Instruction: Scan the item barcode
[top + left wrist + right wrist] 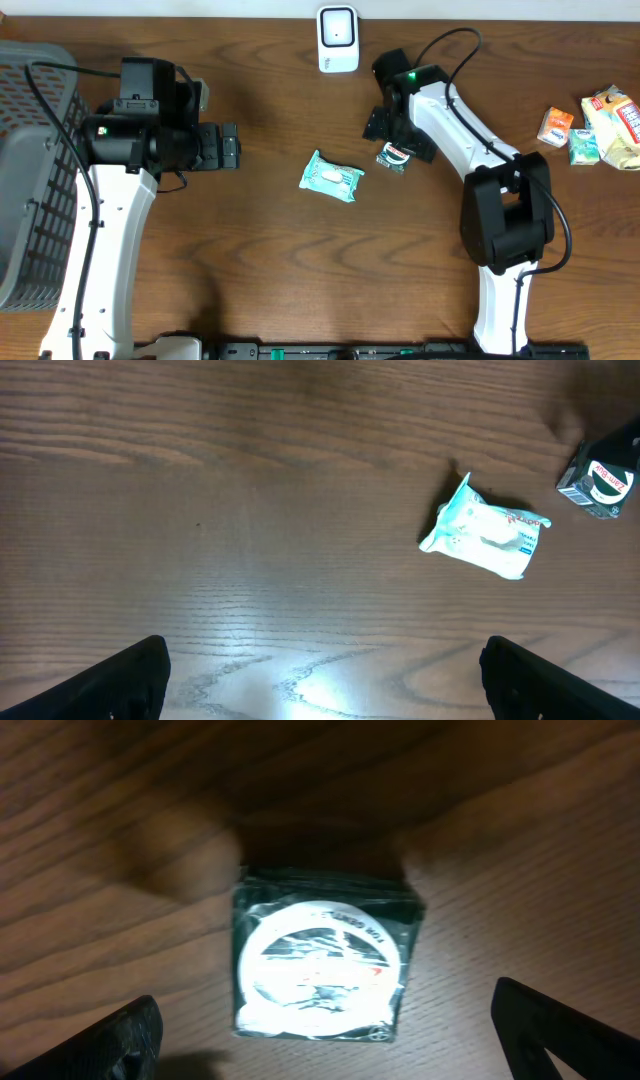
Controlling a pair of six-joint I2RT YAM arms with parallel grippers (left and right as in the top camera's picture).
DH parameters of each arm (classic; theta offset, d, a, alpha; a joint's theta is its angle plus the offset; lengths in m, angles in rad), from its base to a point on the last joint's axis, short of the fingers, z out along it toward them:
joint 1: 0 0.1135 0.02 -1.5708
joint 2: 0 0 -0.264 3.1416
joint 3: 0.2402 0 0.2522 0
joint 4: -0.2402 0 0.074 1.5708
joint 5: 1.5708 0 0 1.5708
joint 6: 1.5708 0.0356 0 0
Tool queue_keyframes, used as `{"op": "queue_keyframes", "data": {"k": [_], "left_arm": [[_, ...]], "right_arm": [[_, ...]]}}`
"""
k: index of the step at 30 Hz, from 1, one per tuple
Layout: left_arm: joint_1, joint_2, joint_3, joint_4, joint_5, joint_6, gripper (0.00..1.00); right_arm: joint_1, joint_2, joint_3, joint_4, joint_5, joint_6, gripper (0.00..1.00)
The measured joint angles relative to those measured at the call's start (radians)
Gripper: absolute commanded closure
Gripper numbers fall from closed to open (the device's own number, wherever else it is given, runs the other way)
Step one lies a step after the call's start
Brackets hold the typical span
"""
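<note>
1. Right wrist view: you see the dark packet (pixel 322 965) at frame centre, between the right gripper's (pixel 325 1020) wide-spread fingers, neither touching it.
2. Your left gripper (pixel 322 660) stands open, lower frame.

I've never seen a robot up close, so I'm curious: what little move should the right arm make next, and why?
Probably lower the right gripper and close it on the dark green packet. Its jaws stand open with the packet centred between them, not yet held, and it must be lifted to reach the white scanner.
</note>
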Motion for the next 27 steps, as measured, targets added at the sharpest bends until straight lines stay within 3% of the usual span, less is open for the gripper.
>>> {"op": "queue_keyframes", "data": {"k": [10,17,21,27], "left_arm": [[0.0,0.0,0.0,0.0,0.0,0.0,0.02],[0.0,0.0,0.0,0.0,0.0,0.0,0.02],[0.0,0.0,0.0,0.0,0.0,0.0,0.02],[0.0,0.0,0.0,0.0,0.0,0.0,0.03]], "right_arm": [[-0.026,0.042,-0.001,-0.007,-0.03,0.0,0.01],[-0.026,0.048,-0.047,0.062,-0.043,-0.011,0.09],[-0.026,0.048,-0.09,0.115,-0.072,-0.036,0.15],[-0.026,0.041,-0.105,0.116,-0.081,-0.056,0.32]]}}
